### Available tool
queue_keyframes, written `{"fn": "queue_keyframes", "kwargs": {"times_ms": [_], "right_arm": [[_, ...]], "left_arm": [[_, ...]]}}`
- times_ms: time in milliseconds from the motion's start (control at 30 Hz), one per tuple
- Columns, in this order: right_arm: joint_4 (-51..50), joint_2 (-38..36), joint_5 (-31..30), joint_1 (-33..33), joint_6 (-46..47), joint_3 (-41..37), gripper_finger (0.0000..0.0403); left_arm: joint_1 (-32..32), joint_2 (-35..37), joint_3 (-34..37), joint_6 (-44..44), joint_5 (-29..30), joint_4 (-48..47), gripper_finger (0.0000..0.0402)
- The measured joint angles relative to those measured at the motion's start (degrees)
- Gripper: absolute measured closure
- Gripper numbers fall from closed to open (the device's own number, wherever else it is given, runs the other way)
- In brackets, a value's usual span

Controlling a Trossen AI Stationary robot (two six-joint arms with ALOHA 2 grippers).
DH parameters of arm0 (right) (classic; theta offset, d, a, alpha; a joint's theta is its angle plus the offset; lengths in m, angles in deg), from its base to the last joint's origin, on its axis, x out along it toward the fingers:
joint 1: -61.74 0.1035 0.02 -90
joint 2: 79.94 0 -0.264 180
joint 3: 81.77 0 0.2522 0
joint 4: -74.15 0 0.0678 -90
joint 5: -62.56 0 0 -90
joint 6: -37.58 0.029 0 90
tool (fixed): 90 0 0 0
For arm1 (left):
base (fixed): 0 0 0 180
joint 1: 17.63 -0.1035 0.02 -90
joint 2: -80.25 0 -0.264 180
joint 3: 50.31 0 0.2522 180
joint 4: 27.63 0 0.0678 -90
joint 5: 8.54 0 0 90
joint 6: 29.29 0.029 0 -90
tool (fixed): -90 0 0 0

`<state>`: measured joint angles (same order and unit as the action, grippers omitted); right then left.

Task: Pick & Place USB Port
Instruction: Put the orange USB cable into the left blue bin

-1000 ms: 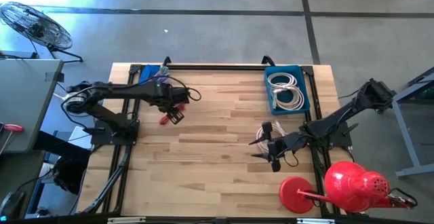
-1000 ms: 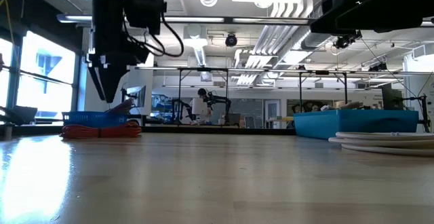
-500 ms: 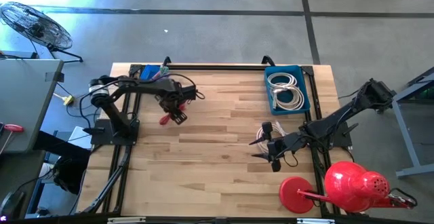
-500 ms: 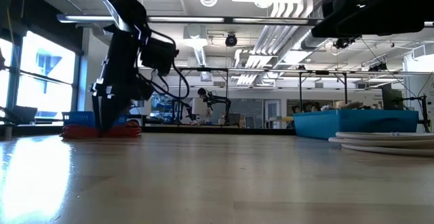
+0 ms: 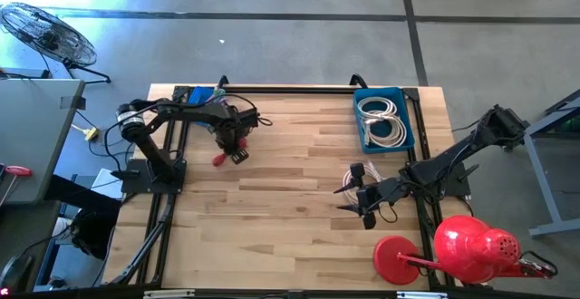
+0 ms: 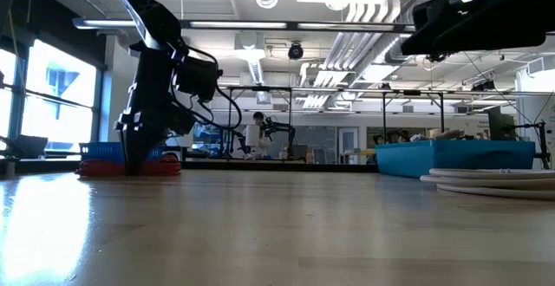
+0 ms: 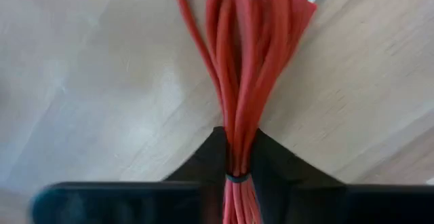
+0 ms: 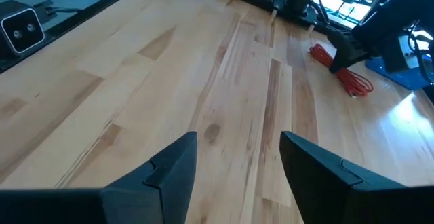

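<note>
The jaws of the left gripper (image 7: 237, 161) are seen closed on the red cable bundle (image 7: 251, 61), which passes between the two dark fingers (image 7: 203, 163) at a dark tie band. The bundle is stretched out from the fingertips and lies on the wooden worktop (image 5: 290, 208), in its rear left part, near the blue bin (image 6: 104, 151) at the left rear corner. In the low view the left gripper (image 6: 134, 160) is set down at the worktop with the red bundle (image 6: 130, 168) at its tip.

The jaws of the right gripper (image 8: 237, 159) are held open and empty, raised above a loose white cable coil on the right side of the worktop, well apart from the red bundle (image 8: 342, 71).

A blue tray (image 5: 383, 118) holding white coiled cables (image 5: 381, 122) is noted at the right rear. A red lamp (image 5: 453, 249) is noted at the front right corner.
</note>
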<state>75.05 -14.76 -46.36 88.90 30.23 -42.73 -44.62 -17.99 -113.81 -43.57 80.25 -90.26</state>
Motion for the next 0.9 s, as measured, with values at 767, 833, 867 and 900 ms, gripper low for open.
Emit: {"fn": "queue_keyframes", "kwargs": {"times_ms": [767,833,867,900], "right_arm": [[-0.3,0.0,-0.2,0.0,0.0,0.0,0.0199],[-0.3,0.0,-0.2,0.0,0.0,0.0,0.0199],[-0.3,0.0,-0.2,0.0,-0.1,0.0,0.0199],[-0.3,0.0,-0.2,0.0,-0.1,0.0,0.0199]], "left_arm": [[1.9,15.7,-7.7,2.0,0.1,-4.9,0.0362],[1.8,17.5,-8.3,2.0,2.1,-5.9,0.0361],[1.3,18.5,-8.7,2.0,3.2,-5.8,0.0363],[0.5,19.6,-9.2,2.2,4.0,-6.1,0.0366]]}}
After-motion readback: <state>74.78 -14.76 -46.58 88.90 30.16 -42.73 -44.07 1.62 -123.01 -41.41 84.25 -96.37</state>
